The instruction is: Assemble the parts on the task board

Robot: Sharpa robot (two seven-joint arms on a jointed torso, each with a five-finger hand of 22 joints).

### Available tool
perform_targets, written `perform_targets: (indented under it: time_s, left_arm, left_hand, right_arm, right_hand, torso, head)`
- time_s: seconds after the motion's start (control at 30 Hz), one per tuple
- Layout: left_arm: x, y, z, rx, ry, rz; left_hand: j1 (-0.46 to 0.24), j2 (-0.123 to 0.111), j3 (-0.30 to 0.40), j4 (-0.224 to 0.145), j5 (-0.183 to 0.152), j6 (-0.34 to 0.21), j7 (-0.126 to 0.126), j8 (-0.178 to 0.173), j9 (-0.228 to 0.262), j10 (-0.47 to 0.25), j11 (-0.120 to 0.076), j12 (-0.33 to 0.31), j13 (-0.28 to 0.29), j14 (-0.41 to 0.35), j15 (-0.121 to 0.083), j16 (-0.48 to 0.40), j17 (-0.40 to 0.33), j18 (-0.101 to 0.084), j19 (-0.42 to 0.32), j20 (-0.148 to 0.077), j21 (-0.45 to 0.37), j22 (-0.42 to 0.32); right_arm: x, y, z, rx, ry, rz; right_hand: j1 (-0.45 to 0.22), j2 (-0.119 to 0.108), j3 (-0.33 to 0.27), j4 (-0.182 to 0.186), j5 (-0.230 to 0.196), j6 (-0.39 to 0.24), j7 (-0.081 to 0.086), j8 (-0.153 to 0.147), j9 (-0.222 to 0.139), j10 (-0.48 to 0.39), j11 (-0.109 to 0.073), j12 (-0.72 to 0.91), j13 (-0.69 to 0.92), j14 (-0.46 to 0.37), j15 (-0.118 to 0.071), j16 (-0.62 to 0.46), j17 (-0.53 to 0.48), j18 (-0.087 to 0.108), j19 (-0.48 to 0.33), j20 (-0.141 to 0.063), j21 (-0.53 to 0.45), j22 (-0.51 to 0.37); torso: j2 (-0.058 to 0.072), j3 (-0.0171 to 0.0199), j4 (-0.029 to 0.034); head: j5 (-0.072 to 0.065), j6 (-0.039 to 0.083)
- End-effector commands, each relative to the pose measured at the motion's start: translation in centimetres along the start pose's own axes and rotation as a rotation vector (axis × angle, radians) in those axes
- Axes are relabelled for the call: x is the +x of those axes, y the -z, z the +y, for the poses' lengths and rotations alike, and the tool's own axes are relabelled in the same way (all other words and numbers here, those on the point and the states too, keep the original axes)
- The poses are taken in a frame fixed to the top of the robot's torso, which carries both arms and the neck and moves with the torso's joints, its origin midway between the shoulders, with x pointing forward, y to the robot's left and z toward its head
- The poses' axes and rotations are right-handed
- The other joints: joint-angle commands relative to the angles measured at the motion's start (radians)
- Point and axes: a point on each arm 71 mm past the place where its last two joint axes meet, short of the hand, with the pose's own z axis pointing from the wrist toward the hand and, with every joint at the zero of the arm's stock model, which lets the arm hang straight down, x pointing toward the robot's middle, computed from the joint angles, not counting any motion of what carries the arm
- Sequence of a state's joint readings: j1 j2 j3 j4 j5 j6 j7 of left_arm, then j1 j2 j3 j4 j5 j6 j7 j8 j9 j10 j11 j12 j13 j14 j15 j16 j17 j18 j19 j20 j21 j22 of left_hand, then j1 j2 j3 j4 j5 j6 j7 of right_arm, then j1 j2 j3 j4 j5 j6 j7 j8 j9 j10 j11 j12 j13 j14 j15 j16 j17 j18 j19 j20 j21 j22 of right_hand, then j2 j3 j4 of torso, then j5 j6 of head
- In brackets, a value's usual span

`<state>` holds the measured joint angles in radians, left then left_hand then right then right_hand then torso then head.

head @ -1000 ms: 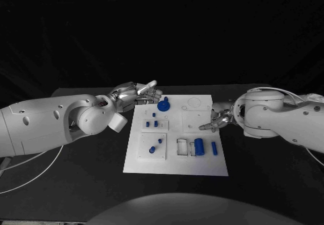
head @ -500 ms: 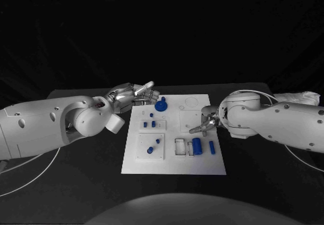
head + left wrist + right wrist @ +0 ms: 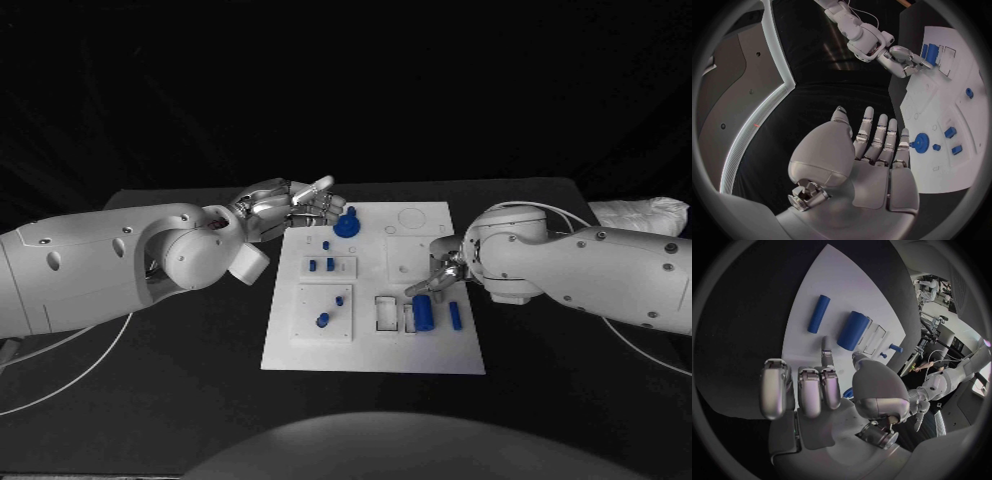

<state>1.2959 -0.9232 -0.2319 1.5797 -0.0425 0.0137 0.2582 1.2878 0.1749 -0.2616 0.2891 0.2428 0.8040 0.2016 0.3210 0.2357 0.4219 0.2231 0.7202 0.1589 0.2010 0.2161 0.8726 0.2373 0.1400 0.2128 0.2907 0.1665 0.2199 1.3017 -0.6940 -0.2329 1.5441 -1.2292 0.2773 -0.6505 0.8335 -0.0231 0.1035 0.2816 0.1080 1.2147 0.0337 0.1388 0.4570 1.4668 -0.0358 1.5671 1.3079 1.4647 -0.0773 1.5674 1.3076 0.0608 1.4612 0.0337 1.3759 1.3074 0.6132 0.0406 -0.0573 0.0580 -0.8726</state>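
The white task board (image 3: 372, 345) lies mid-table. On it sit a blue gear (image 3: 346, 227), two short blue pegs (image 3: 322, 265), two small blue pieces (image 3: 330, 311), a thick blue cylinder (image 3: 423, 309) and a thin blue rod (image 3: 456, 316). My left hand (image 3: 294, 204) hovers at the board's far left corner, open with its fingers straight, fingertips just short of the gear (image 3: 920, 141). My right hand (image 3: 440, 272) hangs over the board's right half, empty, one finger and the thumb reaching toward the cylinder (image 3: 853, 330); its other fingers are curled. The rod (image 3: 818, 313) lies beside the cylinder.
An empty rectangular slot (image 3: 388, 312) lies just left of the thick cylinder. A round recess (image 3: 414, 216) marks the board's far right corner. Crumpled white material (image 3: 642, 213) sits at the table's far right. Loose cables (image 3: 65, 345) trail under my left arm.
My right hand has moved in over the board and down toward the thick cylinder. The left hand has stayed near the gear.
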Motion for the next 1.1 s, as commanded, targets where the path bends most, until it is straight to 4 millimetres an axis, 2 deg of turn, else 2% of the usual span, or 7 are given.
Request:
perform_targets:
  time_s: [0.03,0.47,0.57,0.83,0.9,1.1]
  left_arm:
    - [0.29,-0.03,0.08,-0.005,-0.001,0.03]
    - [0.26,0.16,0.56,-0.023,0.005,0.041]
    - [0.23,0.21,0.64,-0.024,0.006,0.041]
    - [0.24,0.24,0.76,-0.026,0.006,0.041]
    - [0.24,0.24,0.77,-0.027,0.005,0.041]
    - [0.23,0.26,0.8,-0.027,0.005,0.041]
  left_hand:
    - [0.009,-0.002,-0.005,0.002,0.007,0.004,0.004,0.007,-0.001,0.009,-0.001,0.005,-0.001,0.005,-0.001,0.003,-0.002,0.005,0.004,0.002,0.005,-0.002]
    - [0.009,-0.002,-0.006,0.002,0.007,0.004,0.005,0.007,-0.002,0.009,-0.001,0.004,-0.002,0.005,-0.001,0.003,-0.002,0.004,0.003,0.002,0.004,-0.003]
    - [0.009,-0.002,-0.006,0.002,0.007,0.004,0.005,0.007,-0.002,0.009,-0.001,0.004,-0.002,0.005,-0.001,0.003,-0.002,0.004,0.003,0.002,0.004,-0.003]
    - [0.009,-0.002,-0.006,0.002,0.007,0.004,0.005,0.007,-0.002,0.008,-0.001,0.004,-0.002,0.004,-0.001,0.003,-0.002,0.004,0.003,0.002,0.004,-0.003]
    - [0.01,-0.002,-0.007,0.002,0.008,0.003,0.005,0.007,-0.002,0.008,-0.001,0.004,-0.002,0.004,-0.001,0.003,-0.002,0.004,0.002,0.002,0.004,-0.003]
    - [0.01,-0.002,-0.007,0.002,0.008,0.003,0.005,0.007,-0.002,0.008,-0.001,0.004,-0.002,0.004,-0.001,0.003,-0.002,0.004,0.002,0.002,0.004,-0.003]
  right_arm:
    - [0.35,-0.08,0.11,0.008,0.019,0.025]
    - [0.73,-0.3,0.26,0.001,0.003,0.041]
    - [0.79,-0.32,0.32,-0.002,0.0,0.044]
    - [0.84,-0.36,0.44,-0.01,-0.026,0.042]
    - [0.86,-0.36,0.47,-0.012,-0.032,0.045]
    - [0.9,-0.36,0.5,-0.015,-0.039,0.048]
  right_hand:
    - [0.007,-0.009,0.001,-0.008,0.002,-0.009,0.0,-0.007,0.002,0.104,-0.002,0.004,0.263,0.106,-0.006,0.003,0.263,-0.011,-0.001,-0.005,-0.007,0.197]
    - [0.017,-0.012,0.001,-0.01,-0.018,-0.02,0.005,-0.014,0.009,0.104,0.003,0.004,0.263,0.106,-0.002,0.003,0.263,-0.007,-0.01,-0.001,-0.022,0.192]
    - [0.044,-0.012,0.009,-0.029,0.019,-0.024,0.006,-0.017,0.017,0.104,0.004,0.004,0.263,0.106,0.0,0.003,0.263,-0.006,-0.014,0.001,-0.028,0.19]
    - [0.1,-0.015,0.032,-0.082,0.162,-0.022,0.0,-0.006,0.06,0.104,0.0,0.004,0.263,0.106,-0.003,0.003,0.263,0.001,-0.03,0.0,-0.058,0.182]
    - [0.112,-0.017,0.04,-0.097,0.205,-0.015,-0.006,0.007,0.083,0.104,-0.004,0.004,0.263,0.106,-0.007,0.003,0.263,0.002,-0.034,-0.002,-0.065,0.18]
    - [0.129,-0.024,0.056,-0.129,0.253,-0.021,-0.015,0.038,0.158,0.104,-0.013,0.004,0.263,0.106,-0.014,0.003,0.263,0.005,-0.039,-0.01,-0.079,0.176]
  torso:
    - [0.0,0.0001,0.0004]
    - [0.0,0.0001,0.0005]
    - [0.0,0.0001,0.0004]
    - [0.0,0.0002,0.0002]
    - [0.0,0.0001,0.0002]
    - [0.0,0.0002,0.0003]
  head:
    - [0.003,0.0]
    - [0.011,0.0]
    - [0.013,0.0]
    - [0.014,0.0]
    - [0.014,0.0]
    - [0.016,0.0]
